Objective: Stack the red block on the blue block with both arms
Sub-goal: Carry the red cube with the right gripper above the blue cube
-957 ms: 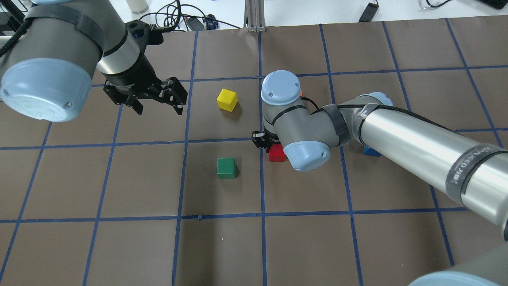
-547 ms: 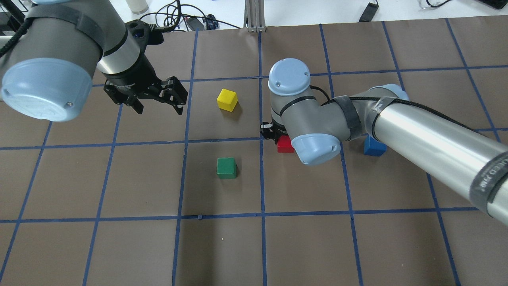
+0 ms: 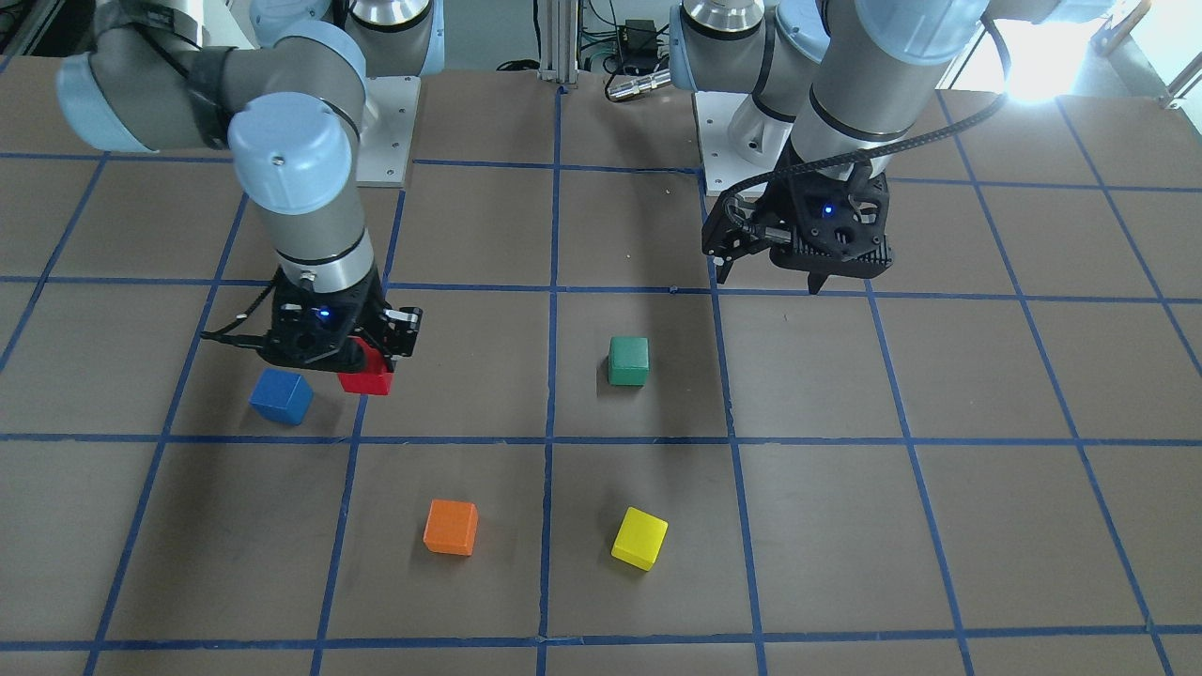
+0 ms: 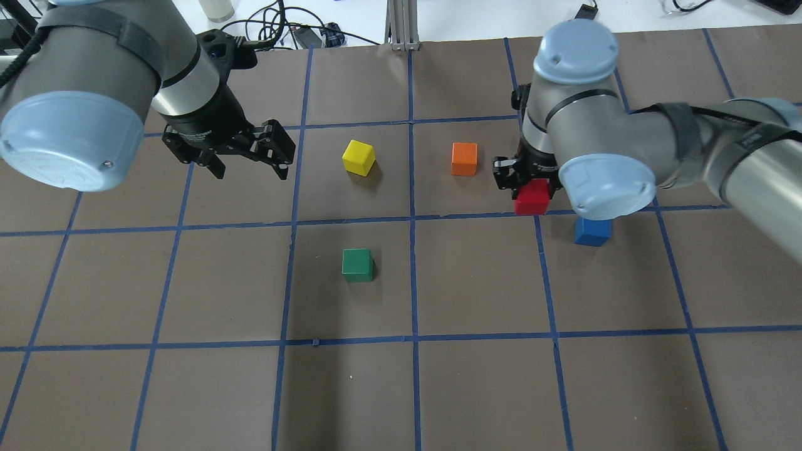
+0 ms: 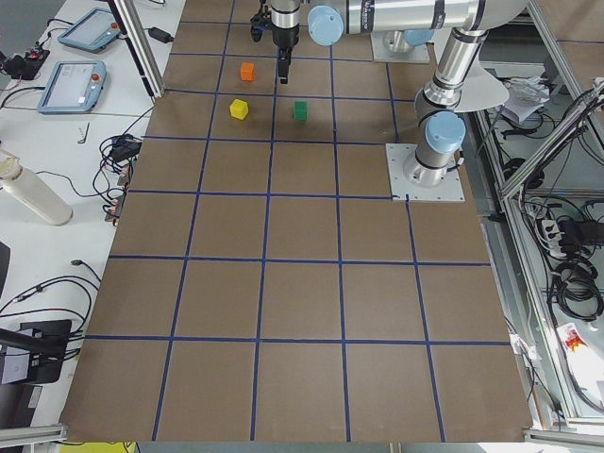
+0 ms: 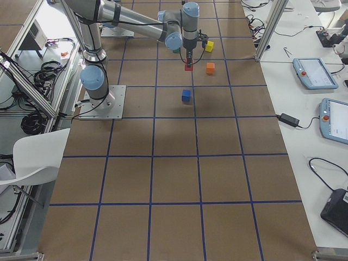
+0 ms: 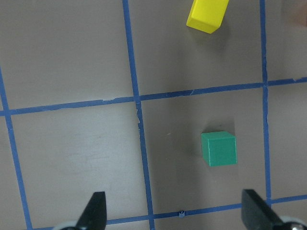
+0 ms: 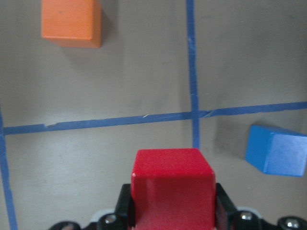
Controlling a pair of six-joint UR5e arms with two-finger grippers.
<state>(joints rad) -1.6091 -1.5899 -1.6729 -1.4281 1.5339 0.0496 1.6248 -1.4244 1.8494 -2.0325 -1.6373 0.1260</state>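
Note:
My right gripper (image 3: 364, 364) is shut on the red block (image 4: 532, 198) and holds it above the table, just left of and slightly beyond the blue block (image 4: 592, 232). In the right wrist view the red block (image 8: 172, 187) sits between the fingers, with the blue block (image 8: 278, 149) on the table to its right. In the front view the red block (image 3: 368, 377) hangs beside the blue block (image 3: 281, 395), apart from it. My left gripper (image 4: 250, 170) is open and empty, hovering over the far left of the table; it also shows in the left wrist view (image 7: 173, 213).
An orange block (image 4: 464, 158) lies left of the right gripper. A yellow block (image 4: 358, 156) and a green block (image 4: 358, 264) lie near the table's middle. Blue tape lines grid the brown table (image 4: 476, 376).
My right arm has carried the red block to the right and up, next to the blue block, uncovering the orange block. The left arm has not moved.

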